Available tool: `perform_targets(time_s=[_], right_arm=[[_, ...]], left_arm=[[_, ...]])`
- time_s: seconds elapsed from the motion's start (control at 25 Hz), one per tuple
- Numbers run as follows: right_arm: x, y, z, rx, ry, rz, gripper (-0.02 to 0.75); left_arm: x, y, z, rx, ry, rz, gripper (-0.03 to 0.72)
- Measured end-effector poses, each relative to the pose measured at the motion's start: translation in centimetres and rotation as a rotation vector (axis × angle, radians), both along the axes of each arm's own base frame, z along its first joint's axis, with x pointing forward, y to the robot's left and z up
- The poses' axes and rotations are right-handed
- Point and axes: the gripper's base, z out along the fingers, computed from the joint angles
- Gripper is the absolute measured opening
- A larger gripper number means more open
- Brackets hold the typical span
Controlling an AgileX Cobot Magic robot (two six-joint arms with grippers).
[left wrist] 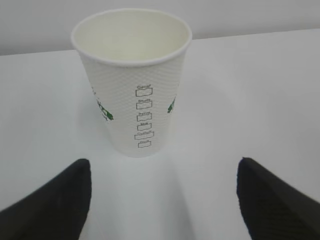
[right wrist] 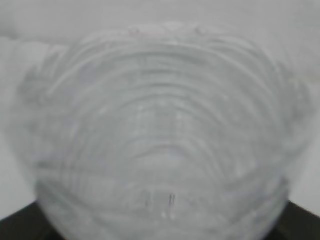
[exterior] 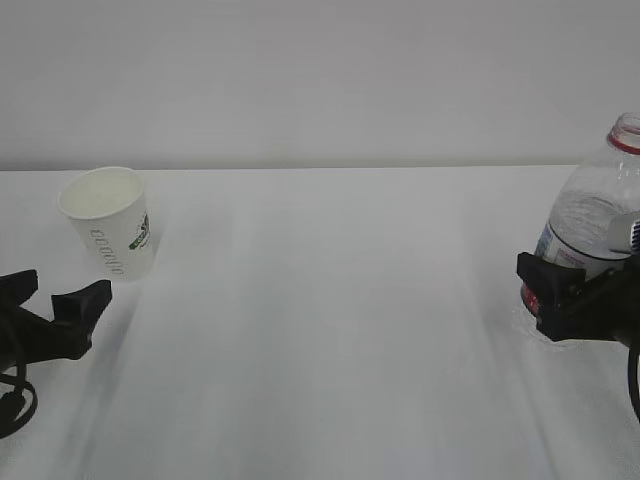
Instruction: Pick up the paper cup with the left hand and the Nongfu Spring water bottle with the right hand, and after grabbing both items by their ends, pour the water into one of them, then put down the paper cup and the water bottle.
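Note:
The white paper cup [exterior: 108,222] [left wrist: 135,90] with its green logo stands upright on the table at the left, and I cannot make out water in it. My left gripper [exterior: 62,290] [left wrist: 163,164] is open just in front of the cup. Its fingers [left wrist: 60,205] are spread wide and touch nothing. The Nongfu Spring water bottle [exterior: 600,210] [right wrist: 160,125], clear with a red neck ring and no cap, stands at the right edge. My right gripper [exterior: 556,288] [right wrist: 160,222] is shut round its lower body at the label. The bottle fills the right wrist view.
The white table [exterior: 330,330] stretches bare between the cup and the bottle, with a plain pale wall behind it. The left arm's black cable [exterior: 15,400] loops at the lower left corner.

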Motion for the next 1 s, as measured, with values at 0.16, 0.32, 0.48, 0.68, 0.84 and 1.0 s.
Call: perform_targets(time_s=[0.16,0.32,0.48,0.68,0.84,1.0], right_arm=[[0.0,0.0,0.0,0.0,0.0,0.0,0.494],[0.0,0.0,0.0,0.0,0.0,0.0,0.494],[0.0,0.0,0.0,0.0,0.0,0.0,0.494],[0.0,0.0,0.0,0.001,-0.002,0.0,0.494],[0.0,0.0,0.1,0.003,-0.009,0.0,0.494],[0.0,0.0,0.2,-0.006,-0.02,0.004,0.494]], left_arm=[[0.8,-0.2,-0.5,0.001,0.008,0.007,0.687],[1.9,-0.4,-0.8,0.0,0.002,0.007,0.686],[2.8,-0.6,-1.3,0.0,0.004,0.007,0.685],[3.1,-0.7,-1.4,-0.001,0.003,0.015,0.672],[3.3,0.1,-1.4,0.001,0.002,0.031,0.653],[3.5,1.7,-1.4,0.009,0.001,0.035,0.645]])
